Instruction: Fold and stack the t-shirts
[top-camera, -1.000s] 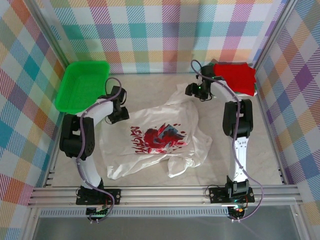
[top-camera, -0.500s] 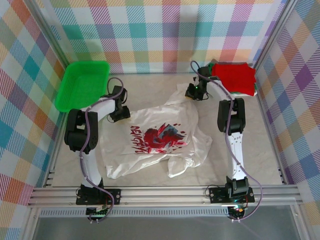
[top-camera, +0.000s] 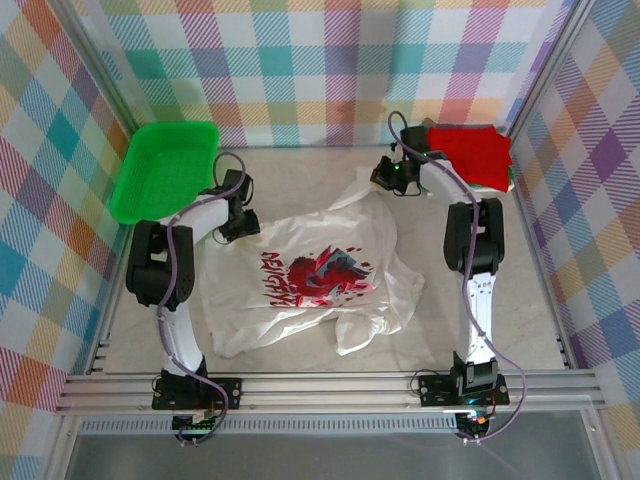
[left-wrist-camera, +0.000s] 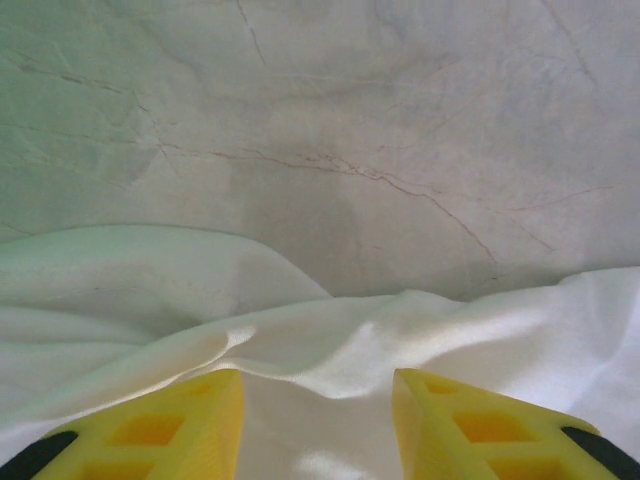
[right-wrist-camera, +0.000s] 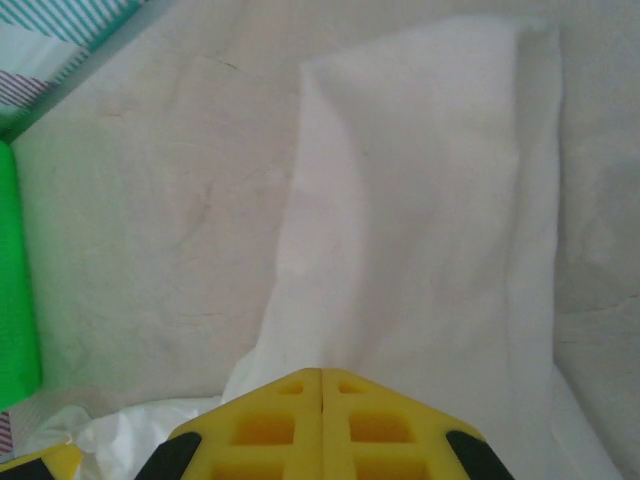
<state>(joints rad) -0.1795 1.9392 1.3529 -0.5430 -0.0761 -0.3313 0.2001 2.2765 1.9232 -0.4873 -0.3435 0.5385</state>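
L hand (left-wrist-camera: 315, 400) is gaping at 10 o'clock edge of white graphic-print cloth t-shirt (top-camera: 320, 285), R hand (right-wrist-camera: 321, 372) shut empty above 1 o'clock sleeve (right-wrist-camera: 430, 200).

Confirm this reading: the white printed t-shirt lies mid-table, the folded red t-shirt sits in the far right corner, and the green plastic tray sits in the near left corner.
Wrong about the tray. The green plastic tray sits in the far left corner, as the top external view shows. The white printed t-shirt mid-table and the folded red t-shirt far right are as stated.

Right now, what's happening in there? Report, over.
Left end effector open, over edge of white t-shirt. Right end effector shut, seemingly empty, above its far sleeve. Shirt crumpled, unfolded, mid-table. Folded red t-shirt in far right corner.
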